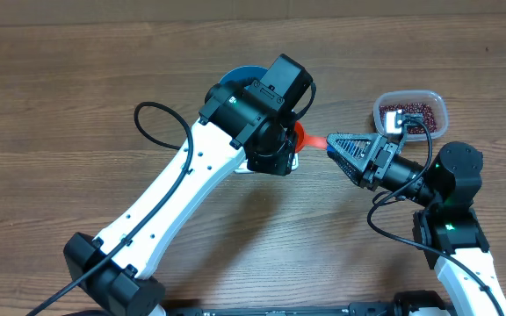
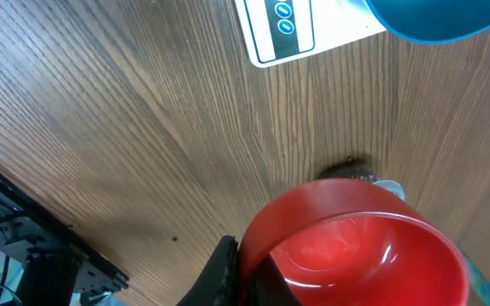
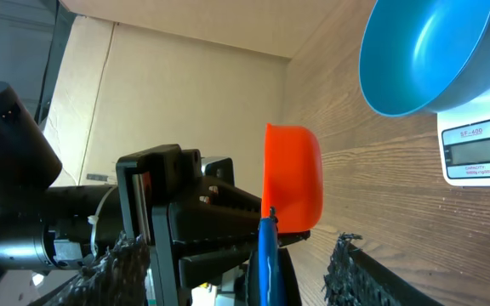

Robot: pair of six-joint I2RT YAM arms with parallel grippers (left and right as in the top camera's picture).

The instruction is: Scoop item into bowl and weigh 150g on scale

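Observation:
A red scoop (image 2: 356, 246) with a blue handle (image 3: 266, 259) hangs above the table, and my left gripper (image 2: 247, 270) is shut on its rim. From the side the scoop (image 3: 294, 178) is upright, its cup looking empty in the left wrist view. My right gripper (image 3: 236, 246) is open, with the handle between its spread fingers and not touching them. From overhead, the right gripper (image 1: 334, 146) points at the scoop (image 1: 302, 136) beside the left gripper (image 1: 281, 158). A blue bowl (image 3: 424, 55) sits on the white scale (image 3: 479, 151). Red beans fill a clear tub (image 1: 409, 114).
The left arm (image 1: 191, 175) hides most of the blue bowl (image 1: 235, 75) and the scale in the overhead view. A few small dark bits (image 2: 351, 163) lie on the wood below the scoop. The bean tub stands just behind the right wrist.

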